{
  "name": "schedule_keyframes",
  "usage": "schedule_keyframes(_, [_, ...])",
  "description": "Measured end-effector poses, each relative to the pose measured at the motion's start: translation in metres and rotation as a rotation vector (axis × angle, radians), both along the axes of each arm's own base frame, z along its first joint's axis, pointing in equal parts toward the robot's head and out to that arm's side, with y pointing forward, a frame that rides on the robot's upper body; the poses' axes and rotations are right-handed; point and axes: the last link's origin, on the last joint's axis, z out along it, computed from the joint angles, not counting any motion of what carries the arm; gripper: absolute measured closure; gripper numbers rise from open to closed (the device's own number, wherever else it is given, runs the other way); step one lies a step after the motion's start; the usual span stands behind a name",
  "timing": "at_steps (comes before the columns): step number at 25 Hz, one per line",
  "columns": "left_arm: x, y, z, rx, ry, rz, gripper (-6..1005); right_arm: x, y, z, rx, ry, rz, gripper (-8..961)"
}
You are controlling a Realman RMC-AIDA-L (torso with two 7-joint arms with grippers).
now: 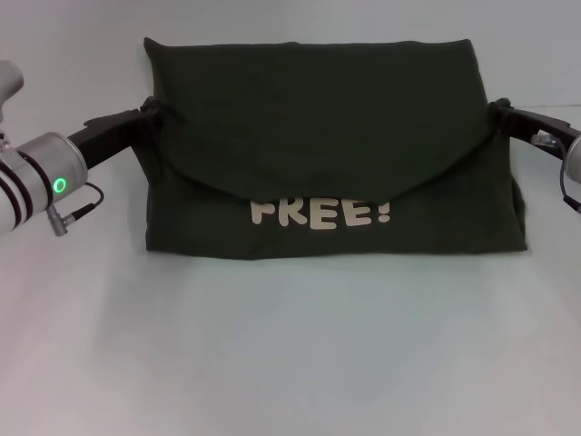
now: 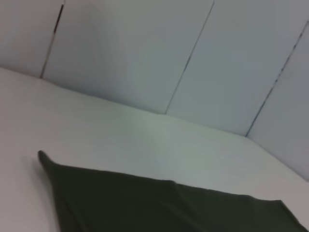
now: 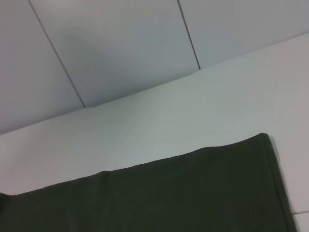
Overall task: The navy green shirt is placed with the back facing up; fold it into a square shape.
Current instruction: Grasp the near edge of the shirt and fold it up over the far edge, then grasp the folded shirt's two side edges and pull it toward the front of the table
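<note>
One white table (image 1: 290, 363) fills the head view and carries a single navy green shirt (image 1: 318, 118), lying across the middle toward the far side. Its upper layer is folded toward the robot as a curved flap, and this flap hides the top of the white "FREE!" lettering (image 1: 321, 213), so only the lower parts of the letters show. Two grippers are at the shirt, one on each side edge. The left gripper (image 1: 152, 115) is at the left edge, where the cloth bunches around its tip; it appears clenched on the fabric. The right gripper (image 1: 499, 111) meets the right edge the same way, and its arm is cut off by the frame. Neither wrist view shows any fingers, only the shirt's far edge and pale wall panels (image 3: 120, 53).
</note>
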Motion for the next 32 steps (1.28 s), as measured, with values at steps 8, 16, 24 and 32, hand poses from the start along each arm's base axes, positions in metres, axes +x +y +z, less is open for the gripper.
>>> schedule_keyframes(8, [-0.003, -0.006, 0.017, 0.003, -0.044, -0.027, 797, -0.002, 0.000, 0.005, -0.002, -0.013, 0.036, 699])
schedule_keyframes(16, [-0.014, -0.041, 0.045, 0.046, -0.217, -0.123, 473, -0.006, -0.011, 0.017, -0.022, 0.068, 0.128, 364])
schedule_keyframes(24, [-0.028, -0.082, 0.036, -0.076, -0.137, -0.203, 165, 0.001, -0.048, 0.039, -0.139, 0.263, 0.172, 258])
schedule_keyframes(32, [-0.043, -0.103, 0.021, -0.170, -0.005, -0.190, 164, 0.014, -0.076, 0.050, -0.244, 0.368, 0.151, 264])
